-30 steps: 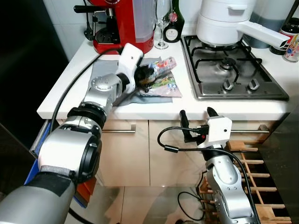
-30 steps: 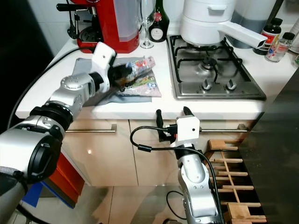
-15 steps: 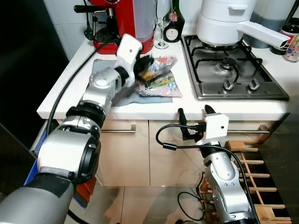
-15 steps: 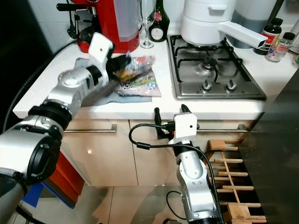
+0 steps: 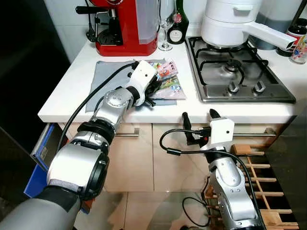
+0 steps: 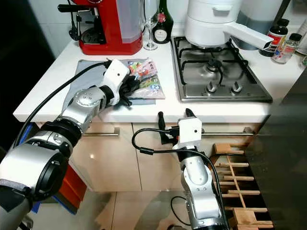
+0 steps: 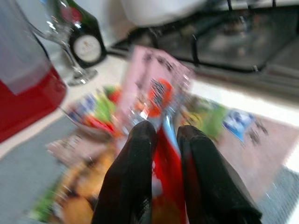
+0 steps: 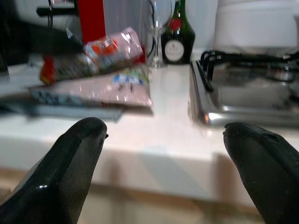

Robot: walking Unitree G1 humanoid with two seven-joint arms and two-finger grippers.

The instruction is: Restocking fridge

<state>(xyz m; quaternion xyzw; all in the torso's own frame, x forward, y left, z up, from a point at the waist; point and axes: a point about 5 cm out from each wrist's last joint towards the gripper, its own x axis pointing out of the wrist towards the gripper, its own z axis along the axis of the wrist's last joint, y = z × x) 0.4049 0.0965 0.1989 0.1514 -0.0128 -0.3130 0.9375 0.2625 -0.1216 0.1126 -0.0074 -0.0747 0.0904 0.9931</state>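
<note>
- Left gripper (image 5: 152, 90) low over the white table (image 5: 72, 91), black fingers (image 7: 133, 177) pinched nearly together on a pink and red plastic snack packet (image 5: 165, 71).
- Packet atop other colourful packets (image 5: 171, 87) on a grey cloth (image 5: 108, 76).
- Right gripper (image 5: 197, 125) spread wide, empty, before the table's front edge.

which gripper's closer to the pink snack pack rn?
Left. The left gripper is shut on the pink snack pack on the counter; the right gripper hangs open in front of the counter edge.

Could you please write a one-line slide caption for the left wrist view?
Left gripper shut on a pink snack packet above the grey cloth.
</note>
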